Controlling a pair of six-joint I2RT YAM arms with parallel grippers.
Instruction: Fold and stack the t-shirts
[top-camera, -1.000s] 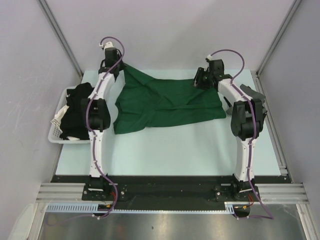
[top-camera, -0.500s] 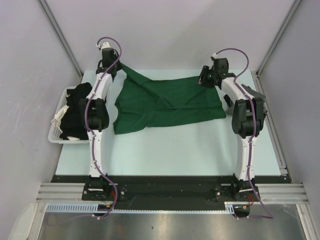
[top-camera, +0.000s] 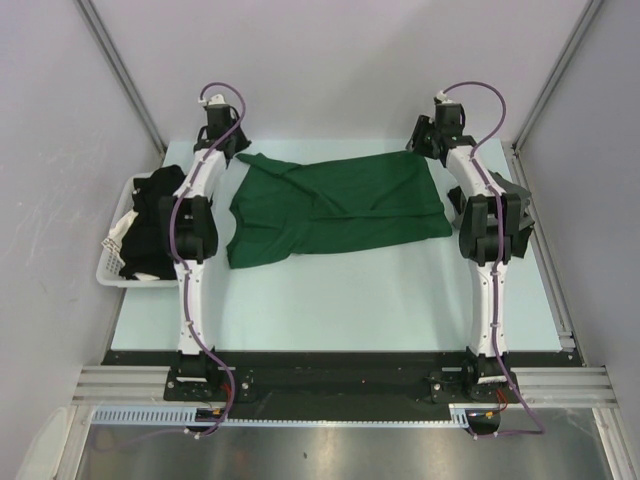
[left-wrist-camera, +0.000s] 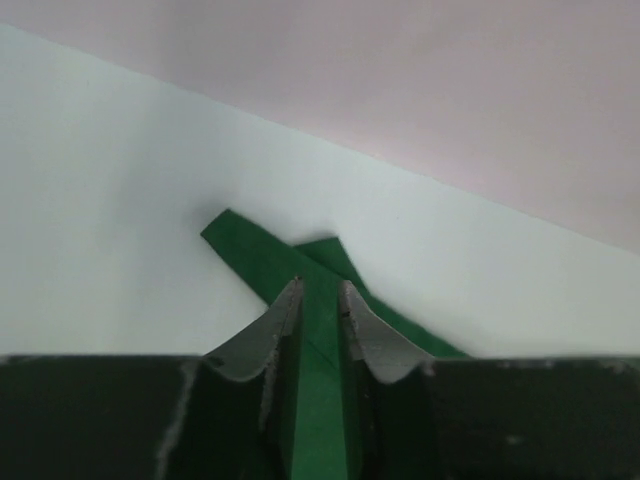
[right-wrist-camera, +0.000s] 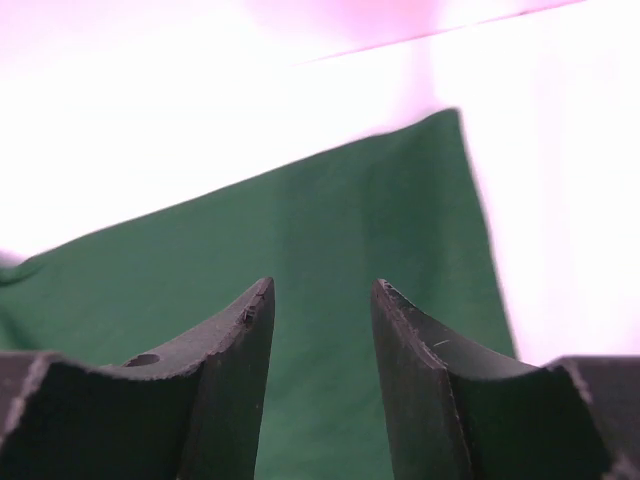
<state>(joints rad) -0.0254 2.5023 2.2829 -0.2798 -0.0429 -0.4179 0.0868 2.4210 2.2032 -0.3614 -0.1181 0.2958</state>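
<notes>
- The pale table (top-camera: 350, 290) runs from my two bases at the near edge out to the far wall.
- The green t-shirt (top-camera: 340, 205) lies spread on the far half of the table, between my arms. It is wrinkled and bunched toward its left end and flatter toward the right.
- A white slatted basket (top-camera: 108, 262) sits at the left edge of the table, just beside my left arm.
- The black t-shirts (top-camera: 150, 225) lie heaped inside that basket.
- My right gripper (right-wrist-camera: 320, 285) hangs over the far right corner of the green t-shirt. Its jaws stand well apart, with nothing between them but the cloth below.
- My left gripper (left-wrist-camera: 320, 288) is at the shirt's far left corner. Its jaws are parted only a little, and the green cloth lies below the empty gap.
</notes>
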